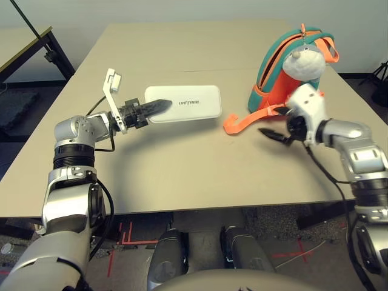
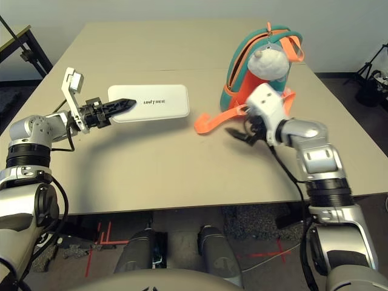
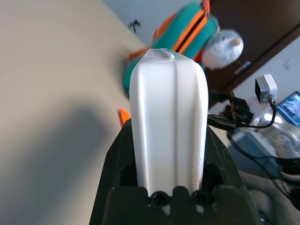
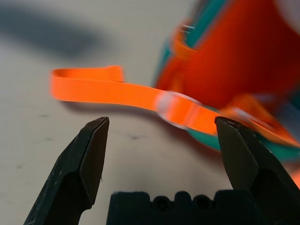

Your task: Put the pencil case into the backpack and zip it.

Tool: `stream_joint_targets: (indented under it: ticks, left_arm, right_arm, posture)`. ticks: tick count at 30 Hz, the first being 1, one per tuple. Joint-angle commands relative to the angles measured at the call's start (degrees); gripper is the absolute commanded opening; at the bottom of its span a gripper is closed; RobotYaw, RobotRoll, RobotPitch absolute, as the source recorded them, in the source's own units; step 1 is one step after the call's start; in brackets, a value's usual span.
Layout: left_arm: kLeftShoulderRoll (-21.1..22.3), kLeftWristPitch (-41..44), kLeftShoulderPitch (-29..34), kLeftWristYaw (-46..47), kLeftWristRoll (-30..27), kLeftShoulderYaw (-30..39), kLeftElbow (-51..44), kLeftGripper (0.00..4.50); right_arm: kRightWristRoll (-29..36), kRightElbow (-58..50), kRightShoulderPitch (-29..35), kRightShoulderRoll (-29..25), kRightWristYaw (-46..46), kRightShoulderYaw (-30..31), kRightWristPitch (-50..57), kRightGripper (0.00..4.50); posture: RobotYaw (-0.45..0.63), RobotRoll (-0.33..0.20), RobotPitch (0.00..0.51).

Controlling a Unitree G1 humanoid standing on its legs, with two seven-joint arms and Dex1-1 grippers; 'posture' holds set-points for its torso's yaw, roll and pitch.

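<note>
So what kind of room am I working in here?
Most likely a lab or test workspace, not a home. The backpack stands on a plain beige table, red tape marks cross the speckled floor beneath it, a second black-legged table sits off to one side, and what looks like stand legs at the far edge.

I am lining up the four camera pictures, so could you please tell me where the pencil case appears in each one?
Left eye view: pencil case left of centre, held at one end by the left gripper.
Right eye view: left of centre, same grip.
Left wrist view: centre, between the black fingers.
Right wrist view: not in this picture.
Shared landmark: the backpack, with its orange strap.
</note>
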Motion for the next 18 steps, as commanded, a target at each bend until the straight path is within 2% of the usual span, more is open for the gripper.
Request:
stream_joint_targets:
  ticks: [1, 7, 11, 18]
  left_arm:
    - [-1.3, -2.2, 0.8, 1.7, -0.9, 0.5, -2.7, 1.36]
    - [-2.1, -5.0, 1.2, 3.4, -0.4, -0.1, -4.6, 1.36]
    - [-2.0, -5.1, 1.1, 3.1, -1.0, -0.5, -4.9, 1.36]
    - [-1.9, -4.4, 1.3, 2.7, -1.6, -0.8, -5.5, 1.36]
  right_arm:
    - [2.2, -1.1, 1.8, -0.2, -3.6, -3.3, 2.8, 4.5]
    - [1.5, 3.5, -0.1, 1.2, -13.8, -7.1, 2.9, 4.5]
    - [2.0, 10.9, -5.0, 3.6, -19.3, -8.2, -1.0, 4.5]
    - [2.1, 26.1, -13.6, 6.5, -21.8, -6.9, -8.5, 4.5]
  posture:
    - [-0.19, 0.0, 0.055]
    - [-0.19, 0.0, 0.049]
    - [-0.18, 0.0, 0.042]
    - [-0.16, 0.0, 0.038]
